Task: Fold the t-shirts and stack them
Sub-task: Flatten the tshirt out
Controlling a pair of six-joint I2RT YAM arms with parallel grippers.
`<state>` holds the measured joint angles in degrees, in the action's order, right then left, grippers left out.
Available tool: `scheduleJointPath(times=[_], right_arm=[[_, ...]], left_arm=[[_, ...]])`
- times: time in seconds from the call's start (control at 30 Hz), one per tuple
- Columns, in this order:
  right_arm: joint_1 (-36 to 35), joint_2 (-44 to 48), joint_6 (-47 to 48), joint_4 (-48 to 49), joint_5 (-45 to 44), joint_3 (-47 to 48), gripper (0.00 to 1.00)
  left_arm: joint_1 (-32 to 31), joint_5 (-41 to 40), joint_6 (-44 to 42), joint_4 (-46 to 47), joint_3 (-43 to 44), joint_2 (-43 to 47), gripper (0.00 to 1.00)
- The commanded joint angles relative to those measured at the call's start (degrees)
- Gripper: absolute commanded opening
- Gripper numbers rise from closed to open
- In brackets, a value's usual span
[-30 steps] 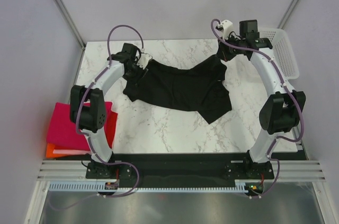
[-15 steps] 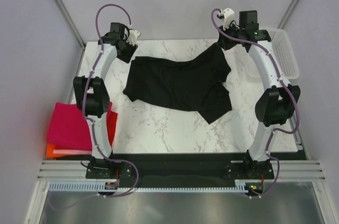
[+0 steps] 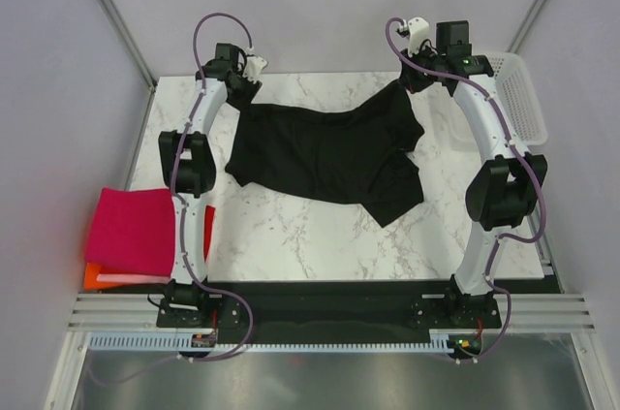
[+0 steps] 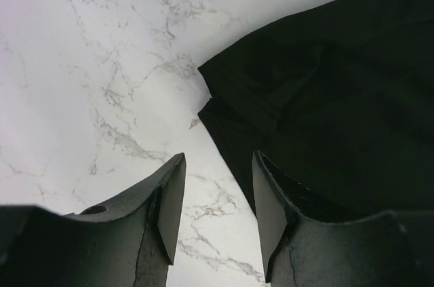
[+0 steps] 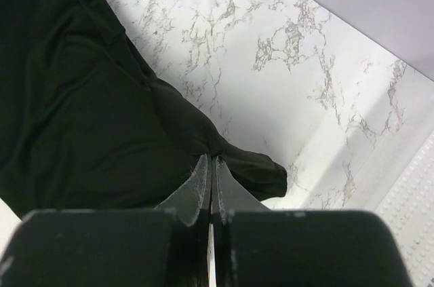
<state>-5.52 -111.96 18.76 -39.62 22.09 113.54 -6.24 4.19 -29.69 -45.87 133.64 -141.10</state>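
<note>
The black t-shirt lies spread and crumpled on the marble table. My right gripper is shut on its far right corner; the right wrist view shows the jaws pinching the black cloth. My left gripper is open and empty at the shirt's far left corner, apart from it. In the left wrist view the open fingers straddle the shirt's edge, one over bare marble, one over the cloth. Folded magenta-pink, red and orange shirts are stacked at the left.
A white mesh basket stands at the far right edge of the table. The marble table shows bare in front of the shirt. Grey walls close in behind and at both sides.
My left gripper has moved toward the far side of the table, still open; the left side of the shirt now lies flat. My right gripper kept its hold.
</note>
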Motion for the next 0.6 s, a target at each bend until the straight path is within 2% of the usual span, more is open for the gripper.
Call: scheduleJointPath(times=[0.0,0.33,0.57], right_arm=[[0.07,1.13,0.48,1.03,-1.08,0.02,0.00],[-0.02,0.87,1.45,0.51,-2.22,-0.86,0.00],[0.07,0.87,1.80,0.59,-2.66,-1.91,0.00]], left_arm=[[-0.09,6.17,2.18,1.39,3.29,-0.93,0.50],[0.09,11.36,6.57,1.57,7.15,-6.47,0.41],[0.35,10.49,8.33,3.68,9.26,-9.19,0.41]])
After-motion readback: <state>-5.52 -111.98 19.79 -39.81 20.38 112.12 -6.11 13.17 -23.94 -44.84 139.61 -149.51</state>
